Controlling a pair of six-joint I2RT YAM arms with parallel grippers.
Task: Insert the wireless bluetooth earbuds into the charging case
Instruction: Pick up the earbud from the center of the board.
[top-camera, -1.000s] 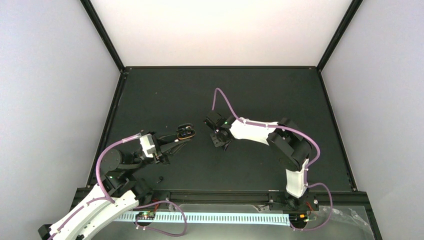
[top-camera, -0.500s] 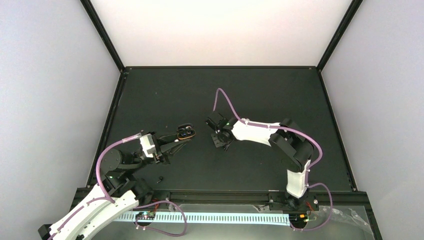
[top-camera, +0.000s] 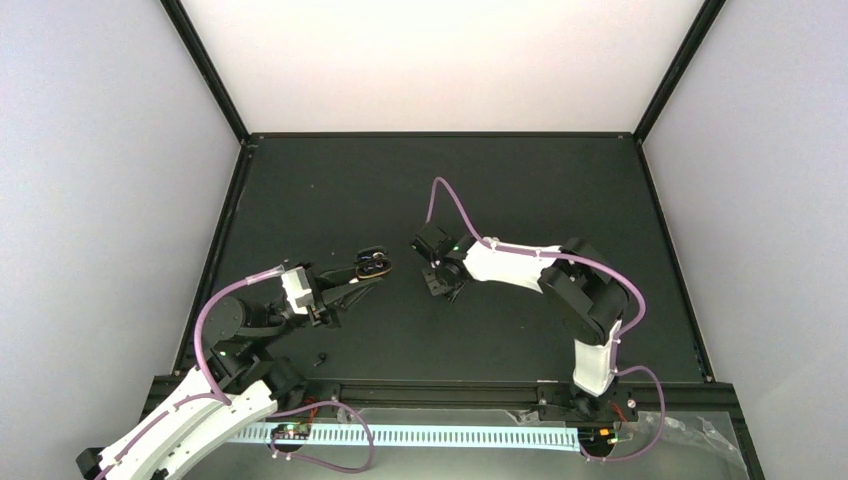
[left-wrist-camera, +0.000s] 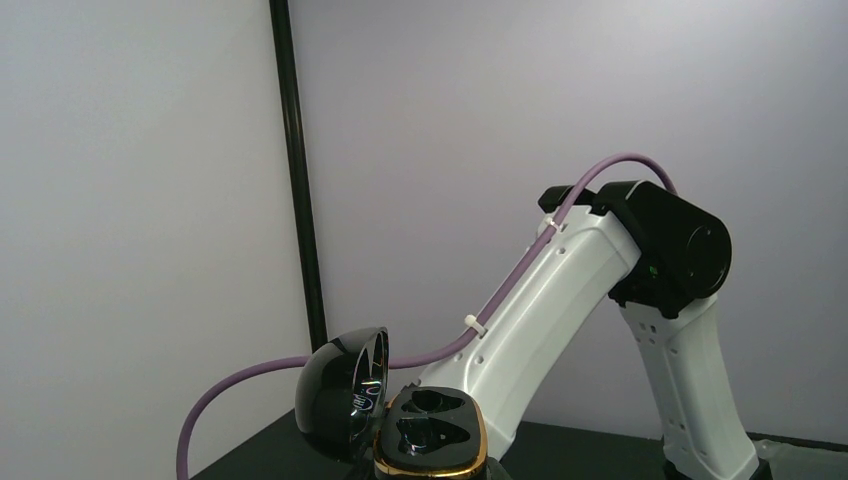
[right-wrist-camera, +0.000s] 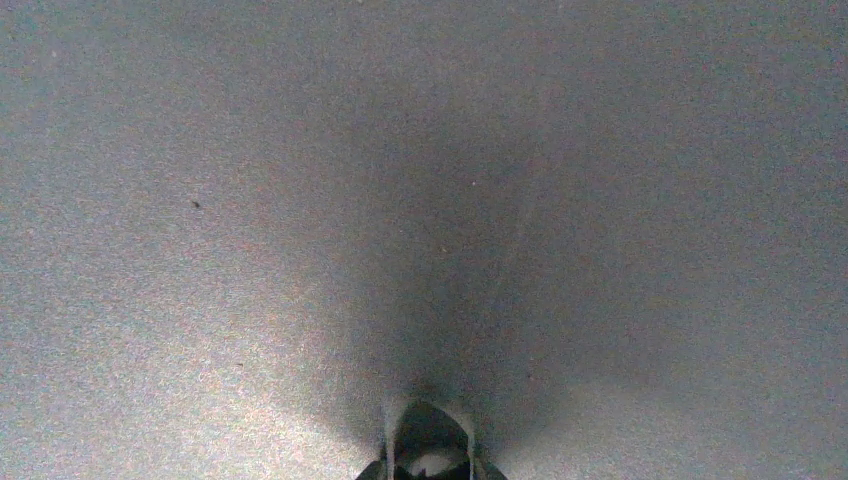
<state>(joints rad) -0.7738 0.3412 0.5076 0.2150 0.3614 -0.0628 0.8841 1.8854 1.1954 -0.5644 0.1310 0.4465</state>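
Note:
My left gripper (top-camera: 362, 281) is shut on a black charging case with a gold rim (top-camera: 374, 266) and holds it above the table. In the left wrist view the case (left-wrist-camera: 432, 442) has its lid (left-wrist-camera: 343, 405) swung open, and both wells are empty. My fingers are below that frame. My right gripper (top-camera: 441, 284) points down at the table, right of the case. In the right wrist view its fingertips (right-wrist-camera: 430, 462) are close together around a small dark glossy thing, which looks like a black earbud. A tiny black earbud (top-camera: 320, 357) lies near the front rail. No white buds show.
The black table (top-camera: 520, 190) is boxed in by a black frame and pale walls. The right arm's white link (left-wrist-camera: 560, 300) and purple cable stand just behind the held case. The front rail (top-camera: 440, 385) runs along the near edge.
My right gripper has shifted slightly right and turned a little over the same spot on the table. My left gripper and the case have stayed put.

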